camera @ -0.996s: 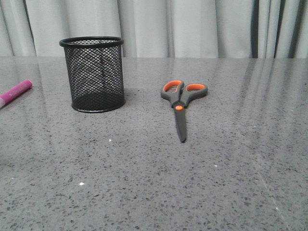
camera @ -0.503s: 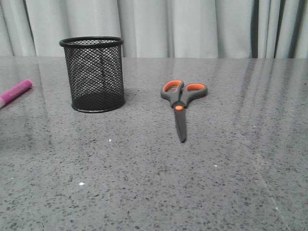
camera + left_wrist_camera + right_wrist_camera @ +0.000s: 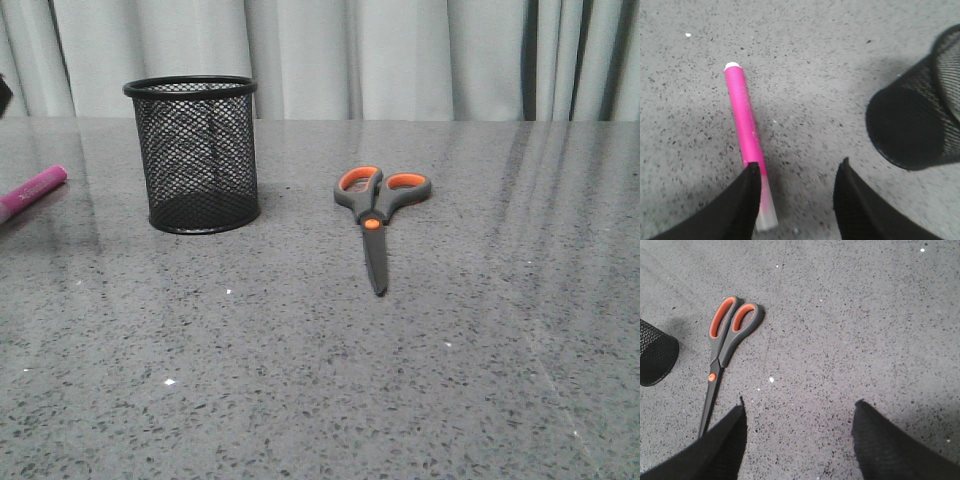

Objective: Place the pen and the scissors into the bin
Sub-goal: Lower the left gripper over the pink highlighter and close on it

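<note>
The black mesh bin (image 3: 192, 153) is positioned upright. The magenta pen (image 3: 32, 190) is laid flat at its 9 o'clock. The closed grey-orange scissors (image 3: 375, 217) are laid at its 3 o'clock, blades toward 6 o'clock.

Grey speckled stone-look tabletop (image 3: 330, 380) spanning foreground, w/ soft light reflecting off its surface; pale grey pleated curtain (image 3: 400, 55) hanging behind far edge, covering whole bkgd.

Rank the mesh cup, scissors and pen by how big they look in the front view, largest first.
1. Mesh cup, clearly the largest.
2. Scissors, long but slim.
3. Pen, smallest as seen. It runs off the picture's left edge, so only part shows and its place against the scissors is unsure.
</note>
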